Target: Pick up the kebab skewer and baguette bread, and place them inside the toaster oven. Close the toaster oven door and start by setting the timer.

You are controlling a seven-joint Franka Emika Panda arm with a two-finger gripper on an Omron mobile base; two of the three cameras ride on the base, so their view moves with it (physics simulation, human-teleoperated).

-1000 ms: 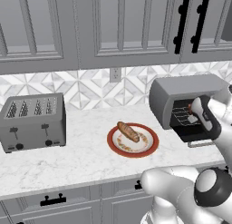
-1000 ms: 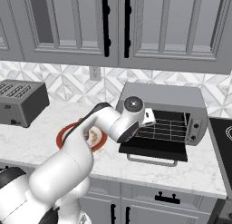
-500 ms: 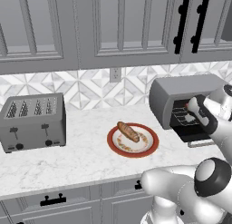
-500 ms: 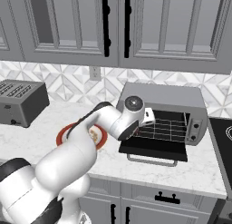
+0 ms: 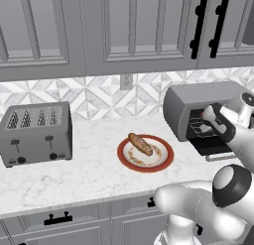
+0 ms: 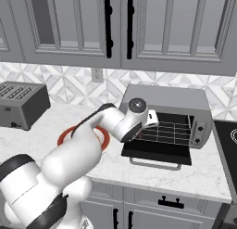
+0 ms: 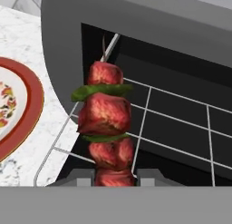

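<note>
Holding the kebab skewer (image 7: 105, 123) lengthwise between its narrowed jaws, the tool (image 7: 115, 177) is poised at the toaster oven (image 6: 169, 113) mouth, so the stick can slide onto the wire rack (image 7: 181, 123). Open room is seen above the rack; the left wall stands near. The baguette bread (image 5: 140, 144) is left on the plate (image 5: 166, 162) on the worktop (image 5: 74, 174).

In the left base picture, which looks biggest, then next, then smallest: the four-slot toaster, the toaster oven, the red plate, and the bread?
1. toaster oven and four-slot toaster: they look about alike, and the robot covers part of the oven, so no ranking between them.
2. red-rimmed plate
3. baguette bread, smallest, lying on the plate.
</note>
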